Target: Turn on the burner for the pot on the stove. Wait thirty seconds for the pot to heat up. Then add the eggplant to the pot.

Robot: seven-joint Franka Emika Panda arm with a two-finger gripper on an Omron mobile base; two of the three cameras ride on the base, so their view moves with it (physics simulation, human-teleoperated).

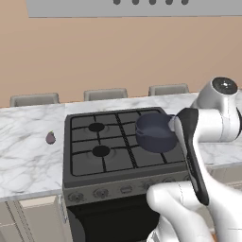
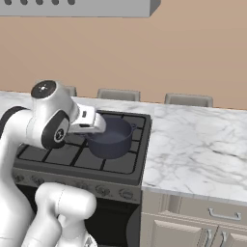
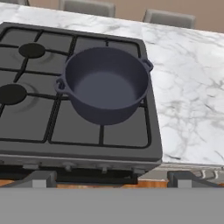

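A deep, round pot [image 3: 105, 85] of smooth blue-grey metal with two small loop handles sits at the centre of the hand view, on the black grid grates at the right side of the matte dark grey stove [image 3: 26, 118]. Its inside is bare. The gripper [image 3: 111, 179] hovers over the stove's front edge at the bottom, fingers spread wide, holding nothing. In the left base view, the small purple eggplant [image 1: 50, 137] lies on veined white marble counter [image 1: 23, 156] at middle left.
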